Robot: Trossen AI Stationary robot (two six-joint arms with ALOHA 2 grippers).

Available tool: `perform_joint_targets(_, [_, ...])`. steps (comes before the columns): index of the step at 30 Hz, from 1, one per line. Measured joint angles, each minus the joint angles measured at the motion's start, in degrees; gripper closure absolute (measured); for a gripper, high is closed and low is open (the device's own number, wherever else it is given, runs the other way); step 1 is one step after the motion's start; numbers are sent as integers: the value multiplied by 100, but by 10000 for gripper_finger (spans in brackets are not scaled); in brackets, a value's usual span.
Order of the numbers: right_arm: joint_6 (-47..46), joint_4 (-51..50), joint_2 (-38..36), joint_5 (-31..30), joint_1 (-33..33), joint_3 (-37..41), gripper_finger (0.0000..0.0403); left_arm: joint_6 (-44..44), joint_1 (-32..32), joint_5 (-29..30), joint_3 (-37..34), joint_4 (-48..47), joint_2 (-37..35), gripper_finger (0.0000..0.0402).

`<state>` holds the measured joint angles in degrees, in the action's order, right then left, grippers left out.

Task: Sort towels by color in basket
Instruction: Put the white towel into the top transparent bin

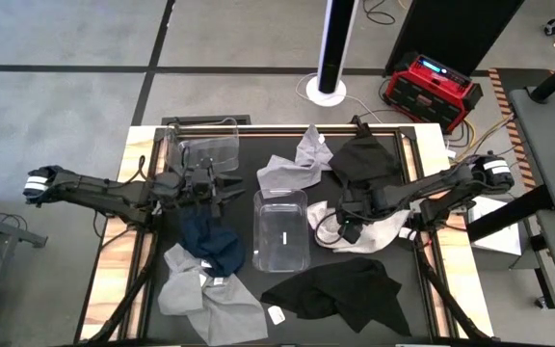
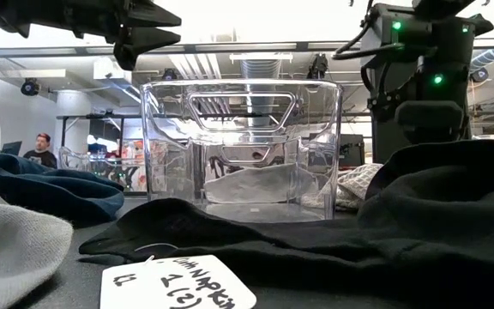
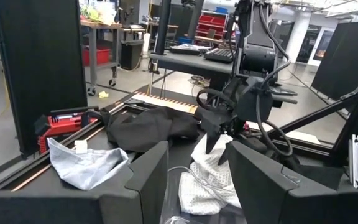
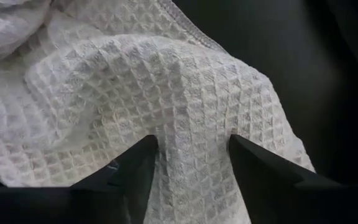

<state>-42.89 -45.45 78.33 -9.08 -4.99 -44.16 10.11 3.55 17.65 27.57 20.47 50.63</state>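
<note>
My right gripper [image 1: 348, 224] stands open, fingers pointing down, on a white waffle towel [image 1: 379, 231] that lies crumpled on the table, right of the clear basket [image 1: 279, 231]. My left gripper [image 1: 231, 188] hangs open and empty above the table, left of that basket and above a navy towel [image 1: 210, 243]. A light grey towel [image 1: 295, 166] and a black towel [image 1: 366, 159] lie at the far side. A grey towel [image 1: 200, 294] and another black towel [image 1: 340, 289] lie near the front edge. My right gripper comes at the white towel from above with its open fingertips [image 4: 138, 163] either side of a raised fold [image 4: 188, 124]. I cannot tell whether the tips press the cloth or stand just over it. The towel lies slack on the table.
A second clear basket [image 1: 208, 152] stands at the far left of the table. A paper tag [image 2: 178, 283] lies on the table by the front black towel. Beyond the far edge are a red box [image 1: 432, 85] and a white post [image 1: 333, 48].
</note>
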Motion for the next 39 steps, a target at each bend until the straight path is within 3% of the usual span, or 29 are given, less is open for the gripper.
perform_joint_targets(4, [0, 56, 180, -2, 0, 0, 259, 0, 0, 0, -2, 0, 39, 248])
perform_joint_targets(11, [135, -42, 113, -170, -25, 2, 382, -22, 0, 0, -7, 0, 44, 248])
perform_joint_targets(17, [162, -711, -575, -504, -65, -129, 393, -312, 0, 0, -7, 7, 44, 248])
perform_joint_targets(23, [536, -693, -1522, -873, -79, -326, 394, -1105, -1, -13, 135, 13, 165, 248])
perform_joint_targets(35, [1597, 124, -2850, -2002, -367, -461, 394, -1788, -2, -63, 639, -100, 735, 248])
perform_joint_targets(39, [1870, 400, -3020, -2071, -415, -461, 394, -1908, -1, -68, 701, -168, 793, 248])
